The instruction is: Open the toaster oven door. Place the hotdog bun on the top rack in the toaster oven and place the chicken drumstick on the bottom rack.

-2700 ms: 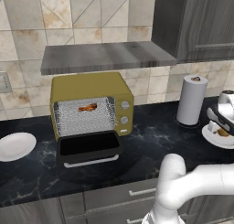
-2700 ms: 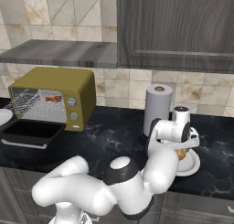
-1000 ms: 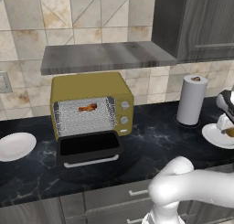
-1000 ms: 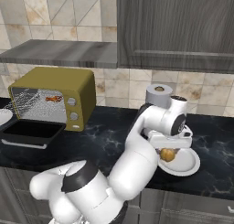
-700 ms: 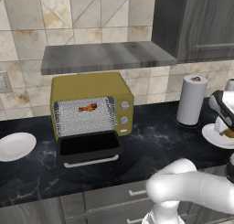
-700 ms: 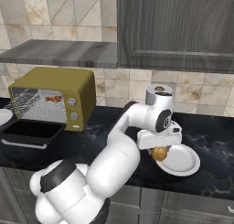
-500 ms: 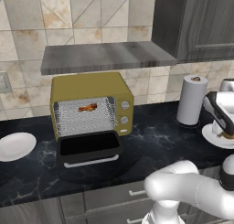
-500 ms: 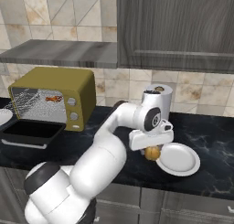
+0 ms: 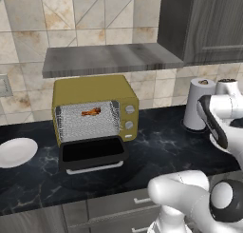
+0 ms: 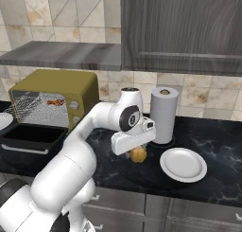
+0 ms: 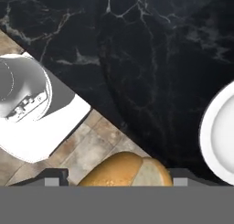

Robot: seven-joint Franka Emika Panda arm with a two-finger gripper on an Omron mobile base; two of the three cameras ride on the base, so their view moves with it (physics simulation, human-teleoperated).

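The hotdog bun is held in the pincer just above the black counter, beside a white plate. Farther off, the toaster oven is seen with its door folded down and the chicken drumstick inside on a rack.

A glossy white robot arm built of thick, rounded tubular segments joined by bulbous elbows. Dark grey and black round caps mark its joints, one with a small pale emblem at its centre. Its white, boxy hand ends in two small dark finger tips.
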